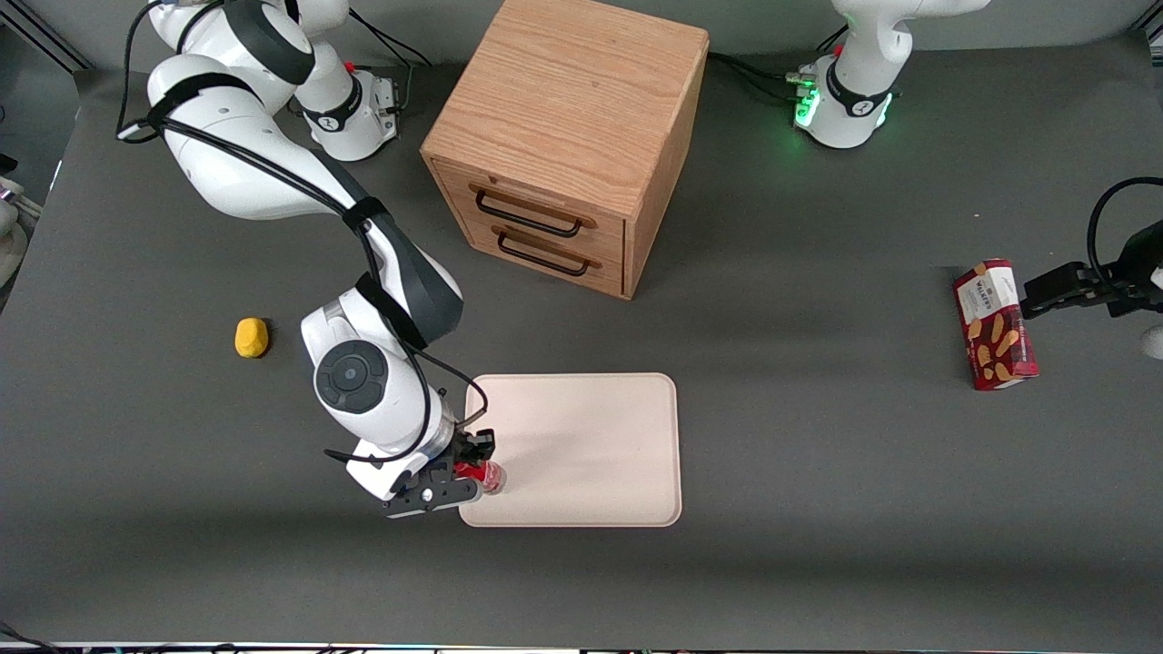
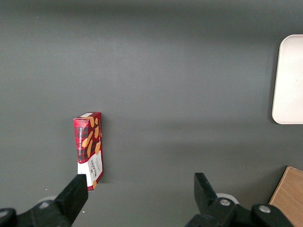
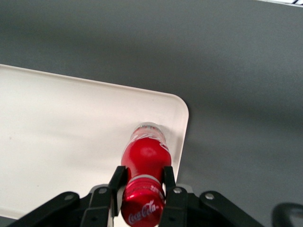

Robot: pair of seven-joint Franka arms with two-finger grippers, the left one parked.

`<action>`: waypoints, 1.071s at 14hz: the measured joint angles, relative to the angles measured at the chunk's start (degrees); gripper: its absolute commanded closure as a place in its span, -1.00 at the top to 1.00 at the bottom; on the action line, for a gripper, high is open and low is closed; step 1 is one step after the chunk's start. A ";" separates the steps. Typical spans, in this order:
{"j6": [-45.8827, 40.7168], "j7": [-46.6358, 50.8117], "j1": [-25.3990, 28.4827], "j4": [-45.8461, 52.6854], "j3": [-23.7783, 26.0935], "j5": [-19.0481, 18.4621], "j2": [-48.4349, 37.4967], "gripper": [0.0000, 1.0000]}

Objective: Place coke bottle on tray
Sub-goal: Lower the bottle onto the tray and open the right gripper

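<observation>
Held just under its cap by the closed pincer [image 3: 143, 189], the coke bottle [image 3: 145, 161] stands at the tray [image 1: 591, 436] corner nearest the working arm; light, rigid and slick, it probably tips easily.

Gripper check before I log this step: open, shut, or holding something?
Gripper: shut on the coke bottle, over the tray corner.

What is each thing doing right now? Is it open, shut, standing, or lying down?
gripper: shut on the bottle's neck, over the tray's corner.
coke bottle: upright, held, over the tray; contact unclear.
tray: flat on table.
drawers: both shut.
cookie box: lying flat.
yellow object: resting on table.
</observation>
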 measured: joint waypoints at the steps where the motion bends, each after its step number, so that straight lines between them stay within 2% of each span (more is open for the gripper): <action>1: 0.00 0.00 -0.01 -0.07 0.00 -0.02 0.07 -1.00; 7: 0.68 0.00 -0.02 -0.46 0.00 -0.06 0.43 -1.00; 9: 0.75 0.00 -0.02 -0.47 0.00 -0.07 0.53 -0.64; 10: 0.76 0.00 -0.02 -0.47 0.00 -0.08 0.53 0.01; 11: 0.81 0.00 -0.02 -0.47 0.00 -0.08 0.54 0.22; 12: 1.24 0.01 -0.02 -0.48 0.00 -0.09 0.54 0.82; 14: 3.42 0.01 -0.07 -1.05 0.00 -0.10 0.54 1.00; 15: 4.73 0.01 -0.17 -1.74 -0.01 -0.11 0.55 1.00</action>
